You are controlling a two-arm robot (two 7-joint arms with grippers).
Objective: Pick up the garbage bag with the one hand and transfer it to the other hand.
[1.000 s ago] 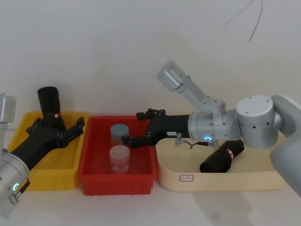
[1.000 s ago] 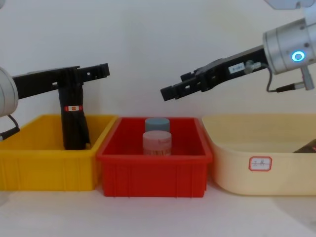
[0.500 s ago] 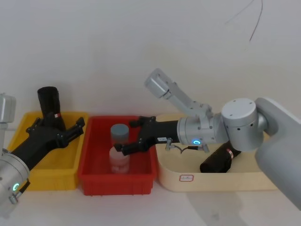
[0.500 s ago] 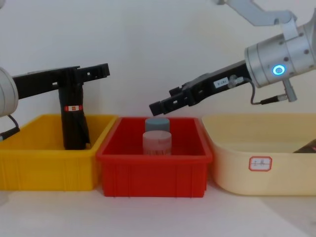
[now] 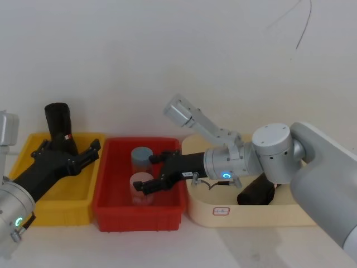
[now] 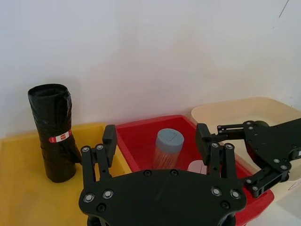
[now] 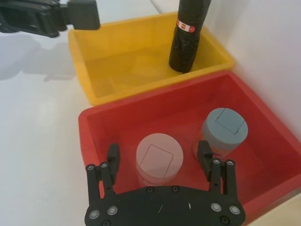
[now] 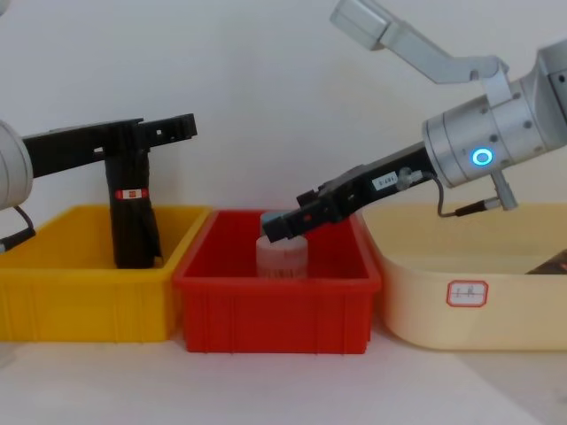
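The garbage bag (image 5: 58,125), a tall black roll with a red-and-white band, stands upright at the back of the yellow bin (image 5: 83,195). It also shows as the garbage bag (image 6: 54,132) (image 8: 131,221) (image 7: 188,35). My left gripper (image 5: 67,149) (image 8: 168,131) hovers open above the yellow bin. In the left wrist view the roll stands beyond and to one side of that gripper (image 6: 156,136), not between the fingers. My right gripper (image 5: 152,174) (image 8: 279,226) is open, low in the red bin, and this gripper (image 7: 158,150) straddles the pink-lidded jar (image 7: 159,157).
The red bin (image 5: 139,215) holds the pink-lidded jar (image 5: 139,187) and a blue-lidded jar (image 5: 141,156). A second black roll (image 5: 256,192) lies in the beige tub (image 5: 251,215) on the right. A white wall stands close behind the bins.
The right arm has swung left and down from above the red bin until its open fingers flank the pink-lidded jar. The left arm and the standing roll have not moved.
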